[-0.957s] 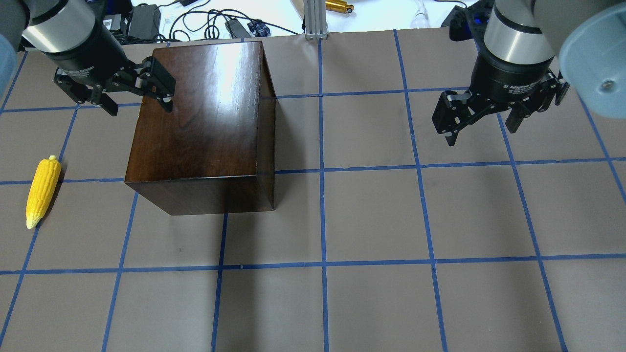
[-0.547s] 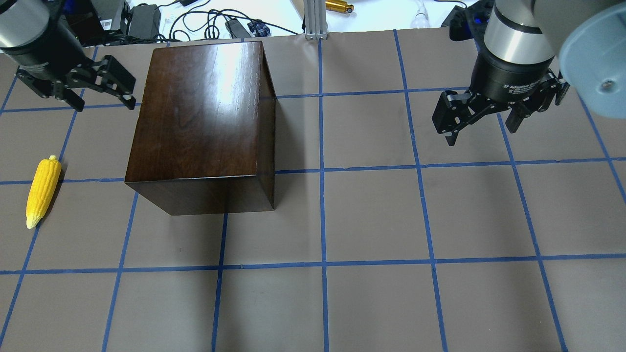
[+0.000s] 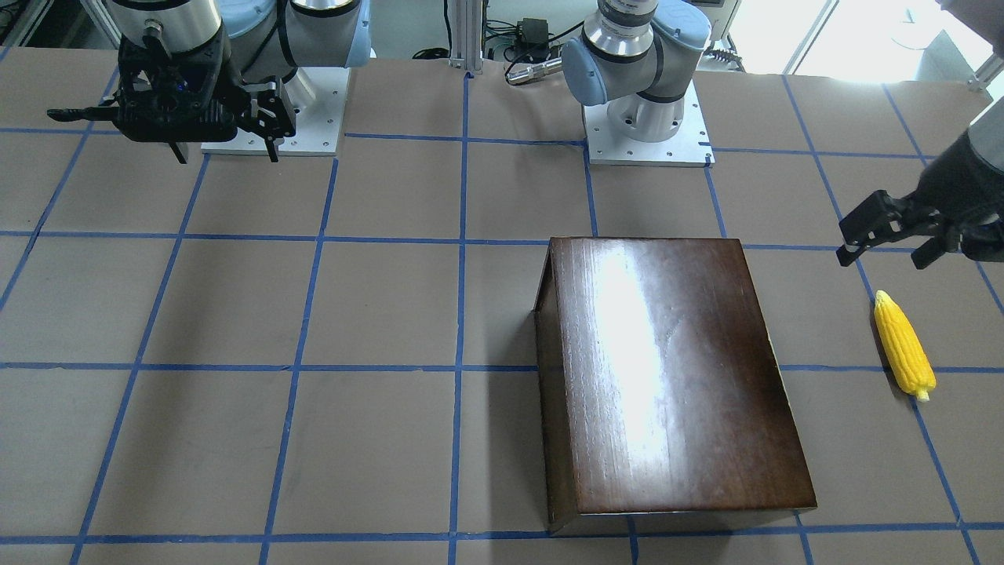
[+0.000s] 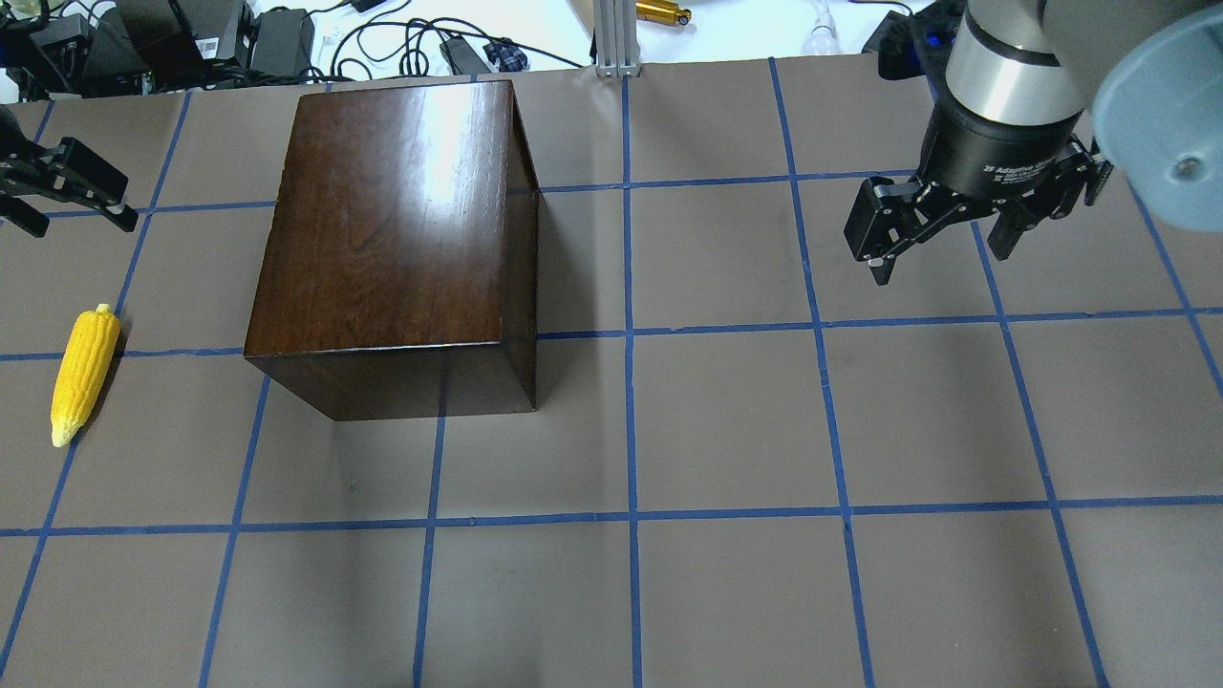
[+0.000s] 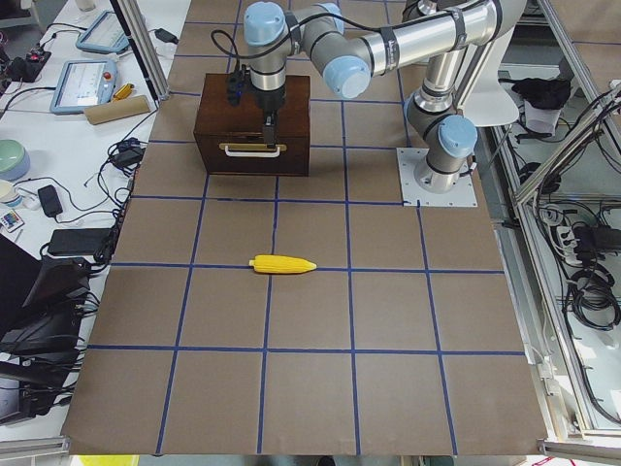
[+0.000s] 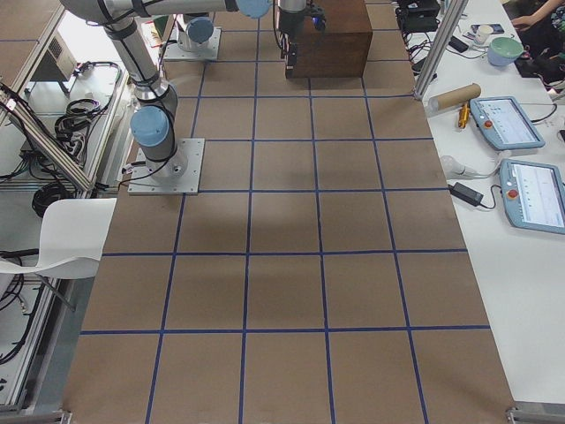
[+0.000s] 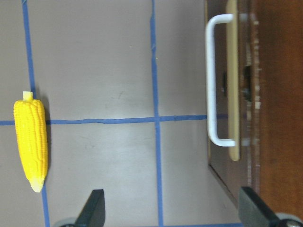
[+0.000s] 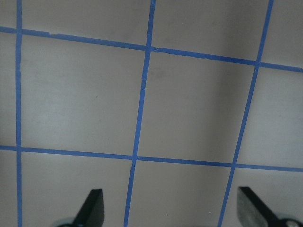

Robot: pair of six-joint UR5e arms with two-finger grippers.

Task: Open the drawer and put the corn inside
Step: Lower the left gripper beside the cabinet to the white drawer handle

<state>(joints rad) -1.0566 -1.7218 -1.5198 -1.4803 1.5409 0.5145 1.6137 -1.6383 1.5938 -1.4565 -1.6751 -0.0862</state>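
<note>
The dark-brown wooden box point(image 4: 392, 220) stands left of the table's middle, right of it in the front view point(image 3: 667, 377). Its drawer is shut; the drawer front point(image 7: 222, 156) with a white handle point(image 7: 211, 80) faces the corn side and also shows in the left side view point(image 5: 250, 155). The yellow corn point(image 4: 84, 375) lies flat on the table left of the box, seen in the top view point(image 3: 903, 355) and the left wrist view point(image 7: 31, 142). My left gripper point(image 4: 76, 222) is open and empty, above the table between box and corn point(image 3: 882, 259). My right gripper point(image 4: 941, 263) is open and empty far to the right.
The brown table point(image 4: 726, 430) carries a blue tape grid. Cables and power bricks point(image 4: 277, 38) and an aluminium post point(image 4: 616, 38) lie beyond the far edge. The arm bases point(image 3: 647, 125) stand at the robot's side.
My left gripper has moved left, from the box's top left edge out toward the table's left edge. It stays open. The right gripper, box and corn have not moved.
</note>
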